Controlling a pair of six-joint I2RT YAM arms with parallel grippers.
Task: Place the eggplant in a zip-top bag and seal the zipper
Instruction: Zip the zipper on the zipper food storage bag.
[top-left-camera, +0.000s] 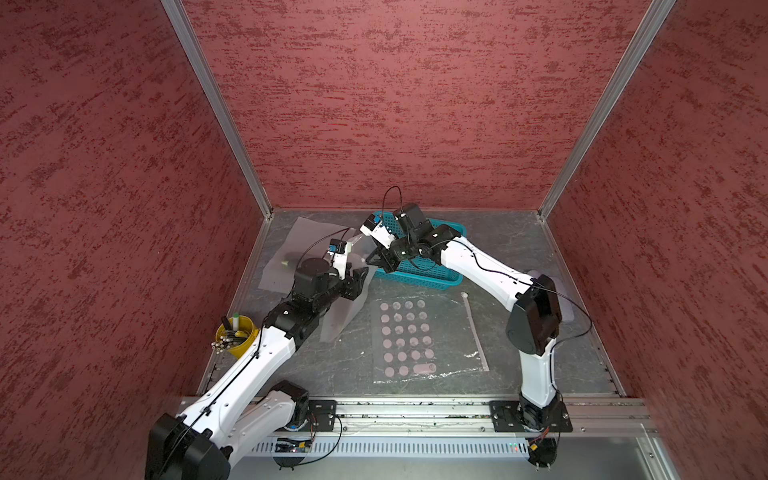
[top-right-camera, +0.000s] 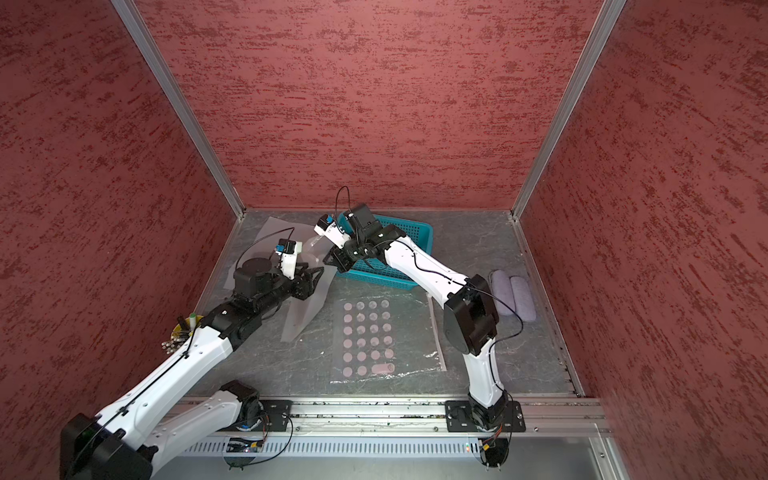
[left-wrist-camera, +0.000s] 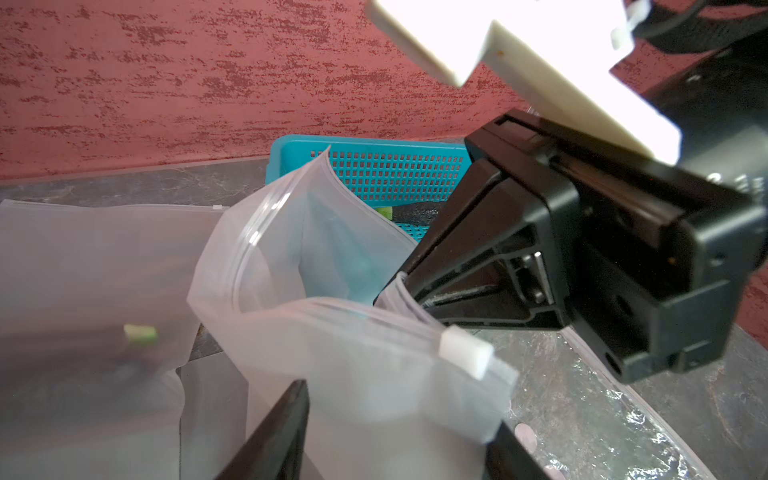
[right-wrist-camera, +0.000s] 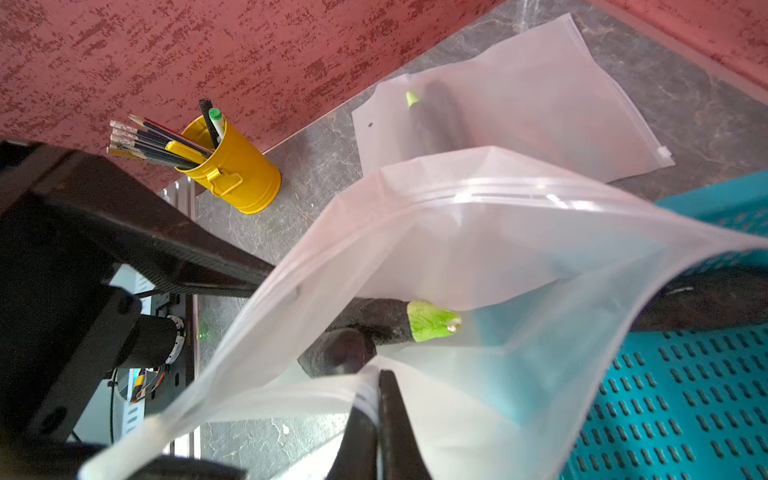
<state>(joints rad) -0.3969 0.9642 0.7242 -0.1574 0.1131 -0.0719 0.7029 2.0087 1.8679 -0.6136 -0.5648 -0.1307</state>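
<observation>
My right gripper (right-wrist-camera: 377, 395) is clamped flat on one lip of the zip-top bag (right-wrist-camera: 478, 257), jaws together with the film pinched between them. That holds the mouth up off the table (right-wrist-camera: 316, 166) so it hangs open. My left gripper (left-wrist-camera: 395, 415) stands astride the opposite lip near the white slider (left-wrist-camera: 465, 353). Its fingers (left-wrist-camera: 282, 432) are apart, one on either side of the film, with nothing gripped yet. I judge that to be the step in hand: take the second lip so both arms can spread the mouth wide.

The bag is frosted and limp, with a double zipper track curving round its rim. It buckles where I hold it, so the opening is a crooked slot rather than a clean hoop.

Just past the mouth lies the eggplant (right-wrist-camera: 374, 320), with dark, nearly black skin and a bright green cap (right-wrist-camera: 432, 322). It is in the bag I hold. As far as I can tell it lies outside the teal basket (right-wrist-camera: 685, 395), which the bag hangs beside. A second dark, rounded shape touches it, and I can't say what that is.

Farther off, a second frosted bag (right-wrist-camera: 561, 95) lies flat on the table, with another eggplant (right-wrist-camera: 440, 116) showing dimly through it. A yellow cup of pencils (right-wrist-camera: 237, 178) stands by the wall, well apart from all this.
</observation>
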